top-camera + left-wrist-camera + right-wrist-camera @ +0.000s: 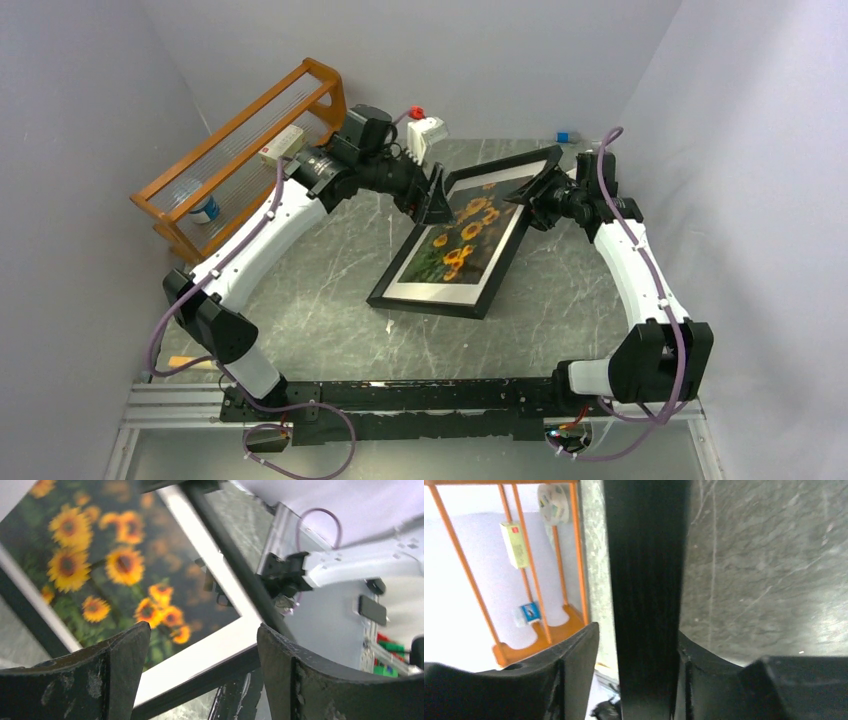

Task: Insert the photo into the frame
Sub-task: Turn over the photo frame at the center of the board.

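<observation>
The frame [500, 275], black with a white mat, is tilted up over the grey marble table with the sunflower photo [462, 232] showing inside it. My left gripper [436, 197] is at the frame's far left edge. In the left wrist view its fingers [202, 630] stand wide apart with the frame's corner [235, 580] and the photo [100, 570] between and beyond them. My right gripper [533, 195] is at the far right edge. In the right wrist view it [639, 630] straddles the black frame bar [644, 555], with the right finger against the bar and a gap at the left finger.
An orange wooden rack [240, 140] stands at the back left and holds a white box [280, 148] and a small roll [205, 210]; it also shows in the right wrist view [579, 555]. A white device with a red knob [425, 135] is on my left arm, and a small blue object [563, 137] sits at the back edge.
</observation>
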Motion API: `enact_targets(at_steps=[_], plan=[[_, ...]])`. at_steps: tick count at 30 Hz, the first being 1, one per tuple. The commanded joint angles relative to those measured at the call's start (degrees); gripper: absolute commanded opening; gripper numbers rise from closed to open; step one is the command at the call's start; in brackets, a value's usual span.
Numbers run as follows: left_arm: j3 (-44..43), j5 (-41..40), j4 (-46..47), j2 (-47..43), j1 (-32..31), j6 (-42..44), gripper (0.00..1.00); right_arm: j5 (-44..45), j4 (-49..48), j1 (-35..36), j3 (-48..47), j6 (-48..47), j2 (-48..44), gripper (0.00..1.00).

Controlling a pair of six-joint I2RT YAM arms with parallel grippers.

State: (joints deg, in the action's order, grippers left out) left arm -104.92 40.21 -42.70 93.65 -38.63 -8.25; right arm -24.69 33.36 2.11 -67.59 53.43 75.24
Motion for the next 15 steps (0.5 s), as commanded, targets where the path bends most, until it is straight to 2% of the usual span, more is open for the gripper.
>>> enact_targets(at_steps=[1,7,11,15], plan=[[4.19,-9.12,-0.21,2.04,6.16,-7.21,0.82,-10.91,-11.00,-1.69,2.53,-8.18,-0.12,0.59],[15.91,-14.70,3.54,3.95,14.79,-11.46,0.80,-12.36,-25.05,-1.93,11.44,-8.28,2.23,0.74],[19.70,-23.12,2.99,7.50,17.08,-11.76,0.80,-11.44,-32.23,-1.93,14.75,-7.82,4.33,0.78],[21.84,-25.61,3.40,10.99,19.14,-12.48,0.79,-9.72,-34.74,-3.62,15.53,-8.08,7.03,0.80]])
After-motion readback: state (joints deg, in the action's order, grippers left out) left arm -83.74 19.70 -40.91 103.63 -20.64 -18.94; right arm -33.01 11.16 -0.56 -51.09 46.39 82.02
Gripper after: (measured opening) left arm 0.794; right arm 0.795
